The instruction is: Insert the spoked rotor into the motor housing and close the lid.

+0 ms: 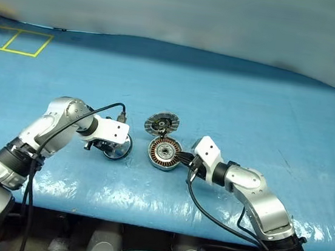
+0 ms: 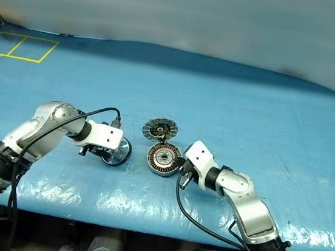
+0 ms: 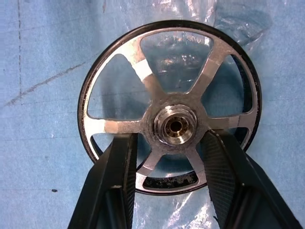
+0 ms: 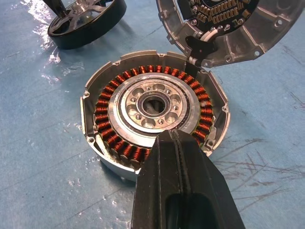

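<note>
The blue desk [image 1: 249,105] carries the motor housing [image 1: 164,152] at its middle, the lid [image 1: 161,123] swung open behind it. Just left lies the spoked rotor [image 1: 117,149]; the left claw [image 3: 174,157] stands half open astride its hub, fingers in the gaps. The right claw [image 4: 177,143], pinched shut and empty, rests on the housing's rim.
</note>
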`<act>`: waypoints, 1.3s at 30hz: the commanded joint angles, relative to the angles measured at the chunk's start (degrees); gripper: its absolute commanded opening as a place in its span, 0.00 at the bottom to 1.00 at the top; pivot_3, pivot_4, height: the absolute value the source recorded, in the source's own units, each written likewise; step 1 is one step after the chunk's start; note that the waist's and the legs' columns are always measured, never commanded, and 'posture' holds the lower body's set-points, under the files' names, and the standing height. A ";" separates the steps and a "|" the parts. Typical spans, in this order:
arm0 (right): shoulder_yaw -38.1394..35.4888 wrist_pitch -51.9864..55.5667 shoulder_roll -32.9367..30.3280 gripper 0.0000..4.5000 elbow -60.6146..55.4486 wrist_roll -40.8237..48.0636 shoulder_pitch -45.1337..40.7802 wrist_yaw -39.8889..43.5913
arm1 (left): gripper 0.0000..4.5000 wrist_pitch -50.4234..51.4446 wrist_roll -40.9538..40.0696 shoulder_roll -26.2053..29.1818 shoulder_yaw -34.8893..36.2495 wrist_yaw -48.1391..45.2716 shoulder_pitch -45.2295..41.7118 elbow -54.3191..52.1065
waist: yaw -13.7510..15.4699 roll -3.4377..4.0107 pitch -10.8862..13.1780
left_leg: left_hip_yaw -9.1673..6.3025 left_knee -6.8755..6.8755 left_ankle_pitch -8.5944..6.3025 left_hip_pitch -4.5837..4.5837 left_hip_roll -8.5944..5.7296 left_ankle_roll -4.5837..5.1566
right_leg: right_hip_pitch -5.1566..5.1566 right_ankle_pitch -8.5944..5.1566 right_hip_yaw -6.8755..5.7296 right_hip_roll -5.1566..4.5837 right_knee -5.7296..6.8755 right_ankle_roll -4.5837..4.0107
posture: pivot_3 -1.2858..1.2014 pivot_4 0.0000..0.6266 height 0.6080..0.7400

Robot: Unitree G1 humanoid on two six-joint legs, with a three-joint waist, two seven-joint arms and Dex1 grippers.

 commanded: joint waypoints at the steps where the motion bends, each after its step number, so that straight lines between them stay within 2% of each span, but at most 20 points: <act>1: -2.61 -2.17 0.82 0.00 1.09 1.85 0.78 -0.10 | 0.37 -1.66 -4.81 1.50 5.56 0.61 4.15 -2.91 | -0.06 0.00 0.00 | 0.00 -0.01 0.00 0.00 0.00 0.00 | 0.00 0.00 0.00 0.00 -0.01 0.00 | 0.52 0.24 1.00; 8: -5.01 -11.07 4.34 0.00 6.79 4.46 2.30 0.89 | 0.37 -5.77 -14.68 1.02 13.67 0.89 11.32 -4.10 | 0.01 0.00 0.01 | 0.00 -0.02 0.00 0.00 0.03 0.00 | -0.01 -0.01 0.00 0.03 0.00 -0.03 | 0.52 0.24 1.00; 15: -5.91 -15.63 5.71 0.00 9.74 6.09 5.27 2.23 | 0.37 -5.28 -21.67 -0.11 15.28 -1.65 11.06 -5.24 | 0.05 0.00 0.01 | 0.00 -0.01 0.00 0.01 0.03 -0.01 | 0.00 0.00 0.00 0.03 0.00 -0.04 | 0.52 0.24 1.00; 20: -6.62 -19.04 5.54 0.00 10.50 6.36 8.01 2.83 | 0.37 0.12 -25.32 -0.23 12.98 -6.60 7.35 -5.96 | 0.16 0.00 0.01 | 0.00 -0.02 0.00 0.01 0.05 -0.01 | 0.00 -0.01 0.00 0.06 0.00 -0.06 | 0.52 0.24 1.00; 26: -7.20 -23.52 5.56 0.00 11.90 6.67 10.25 4.18 | 0.37 1.40 -24.56 -5.51 8.98 -7.90 -0.27 -2.38 | 0.28 -0.02 -0.01 | 0.00 0.05 0.00 0.00 0.03 -0.01 | 0.05 -0.01 0.02 0.06 -0.01 -0.05 | 0.52 0.24 1.00; 39: -8.60 -26.88 6.08 0.00 12.05 9.45 14.03 6.17 | 0.37 2.55 -22.51 -13.30 2.59 -9.66 -8.54 4.80 | 0.05 0.00 0.00 | -0.01 0.03 0.00 0.00 0.04 -0.01 | 0.02 0.00 0.05 0.11 0.01 -0.04 | 0.52 0.24 1.00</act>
